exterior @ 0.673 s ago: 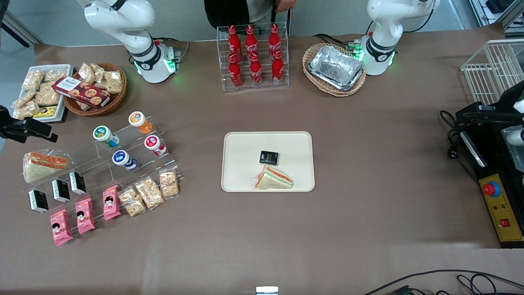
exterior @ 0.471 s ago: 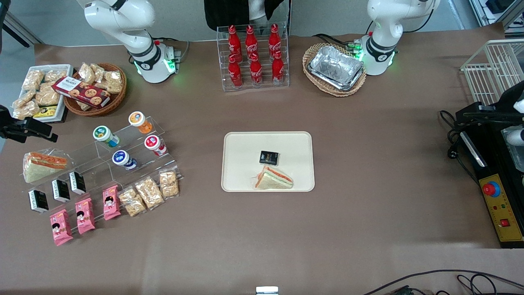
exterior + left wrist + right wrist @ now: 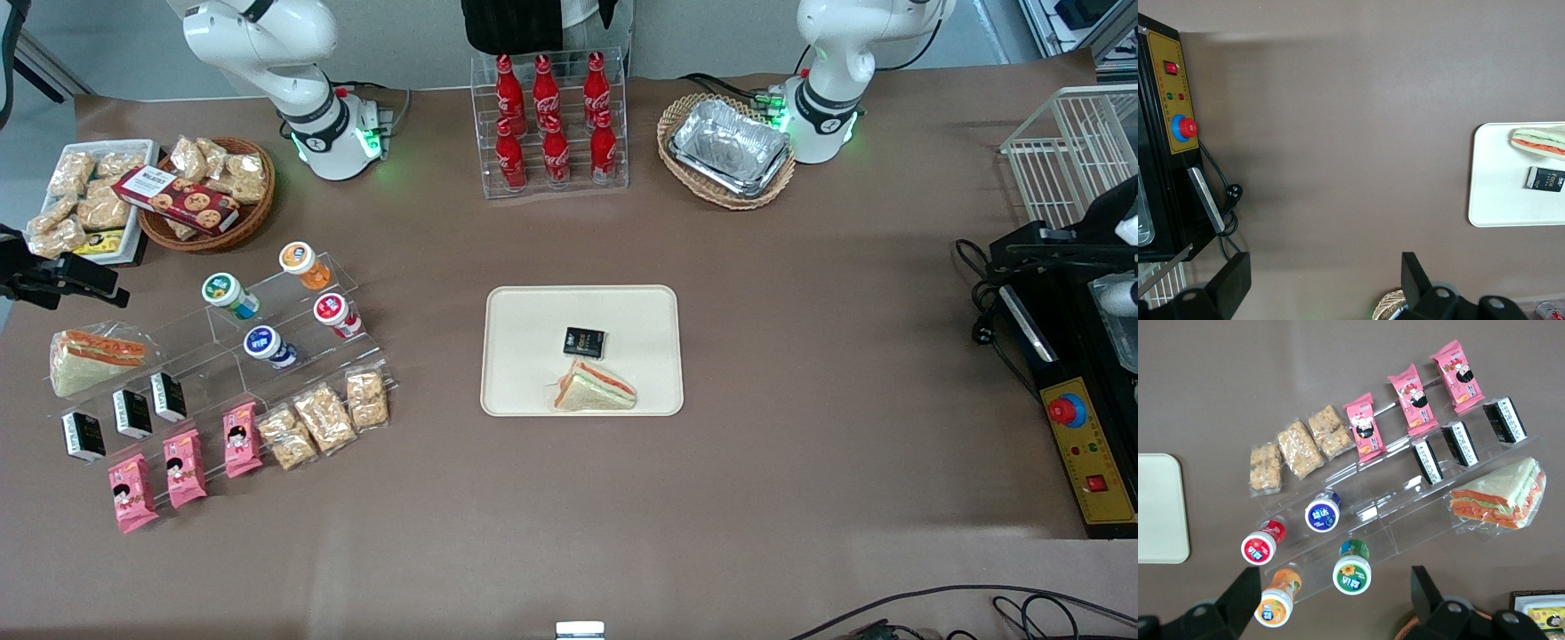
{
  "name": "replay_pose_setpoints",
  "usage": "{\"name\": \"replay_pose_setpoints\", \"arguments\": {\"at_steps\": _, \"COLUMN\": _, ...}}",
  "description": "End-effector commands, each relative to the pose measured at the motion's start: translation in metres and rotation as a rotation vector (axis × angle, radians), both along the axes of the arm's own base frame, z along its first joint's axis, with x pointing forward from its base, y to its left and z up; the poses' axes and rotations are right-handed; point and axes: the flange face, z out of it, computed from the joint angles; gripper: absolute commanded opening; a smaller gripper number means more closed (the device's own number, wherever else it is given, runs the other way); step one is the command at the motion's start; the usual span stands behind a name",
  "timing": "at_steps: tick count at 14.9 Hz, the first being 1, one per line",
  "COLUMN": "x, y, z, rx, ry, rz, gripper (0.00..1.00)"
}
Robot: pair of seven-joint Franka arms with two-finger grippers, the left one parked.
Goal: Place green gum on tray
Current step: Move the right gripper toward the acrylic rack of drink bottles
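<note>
- Nearest the front edge of the counter, toward the working arm's end, three pink snack packets (image 3: 182, 467) are laid on the lowest step of a clear stepped stand (image 3: 213, 364).
- At the middle of the counter lies the tray (image 3: 533, 311). A wrapped sandwich (image 3: 594, 391) is held in it close to its near rim, and a small black packet (image 3: 583, 341) lies just farther in.
- The green gum (image 3: 224, 292) is set on the top step of the stand, well apart from the tray, with the orange-lidded jar (image 3: 300, 260) beside it and the blue-lidded jar (image 3: 265, 344) one step nearer.
- Its white, green-ringed lid is turned upward, so its long axis runs from lid down to body. Whether it stands upright or leans cannot be told.
- The gripper (image 3: 1335, 583) is held high above the jars, nearly over the green gum, its fingers spread wide with nothing between them.
- Along the far edge, a wicker basket (image 3: 258, 218) of biscuit packs, a clear rack (image 3: 551, 182) of red cola bottles and a second basket (image 3: 685, 178) holding a foil tray (image 3: 731, 147) are seen.
</note>
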Motion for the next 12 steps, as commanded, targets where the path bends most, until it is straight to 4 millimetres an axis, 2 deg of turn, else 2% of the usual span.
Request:
{"name": "replay_pose_setpoints", "arguments": {"at_steps": 1, "x": -0.043, "y": 0.005, "z": -0.012, "rx": -0.046, "ry": -0.016, "rz": 0.021, "gripper": 1.00}}
{"name": "replay_pose_setpoints", "arguments": {"at_steps": 4, "x": -0.112, "y": 0.011, "z": -0.046, "rx": -0.028, "ry": -0.107, "rz": 0.032, "gripper": 1.00}}
{"name": "replay_pose_setpoints", "arguments": {"at_steps": 6, "x": -0.139, "y": 0.014, "z": -0.064, "rx": -0.056, "ry": -0.109, "rz": 0.050, "gripper": 1.00}}
{"name": "replay_pose_setpoints", "arguments": {"at_steps": 12, "x": -0.144, "y": 0.007, "z": -0.071, "rx": -0.051, "ry": -0.085, "rz": 0.005, "gripper": 1.00}}
